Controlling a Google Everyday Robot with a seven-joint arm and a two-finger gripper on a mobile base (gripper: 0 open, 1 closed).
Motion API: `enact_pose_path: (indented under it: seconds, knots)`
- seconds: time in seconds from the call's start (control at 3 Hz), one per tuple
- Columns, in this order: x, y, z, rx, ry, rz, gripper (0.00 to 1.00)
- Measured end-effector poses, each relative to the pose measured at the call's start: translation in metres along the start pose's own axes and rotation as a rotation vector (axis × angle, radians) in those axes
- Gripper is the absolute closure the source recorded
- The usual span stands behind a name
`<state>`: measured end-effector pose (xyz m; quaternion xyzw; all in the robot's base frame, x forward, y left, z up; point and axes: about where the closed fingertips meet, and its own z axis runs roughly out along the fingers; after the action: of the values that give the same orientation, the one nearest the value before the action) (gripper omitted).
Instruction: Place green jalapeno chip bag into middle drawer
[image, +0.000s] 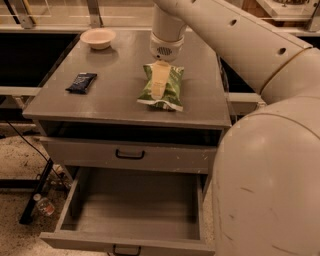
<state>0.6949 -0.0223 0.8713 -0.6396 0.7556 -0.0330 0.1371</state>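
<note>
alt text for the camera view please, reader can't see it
The robot arm's gripper is on top of a green chip bag lying on a grey cabinet top. Below, the lowest drawer stands pulled open. A dark packet and a pale bowl sit further left on the top.
</note>
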Motion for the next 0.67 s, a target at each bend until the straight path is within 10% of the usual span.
enact_pose_path:
  seconds: [0.67]
  knots:
    - [-0.01,0.002,0.016,-0.051,-0.017,-0.014,0.0]
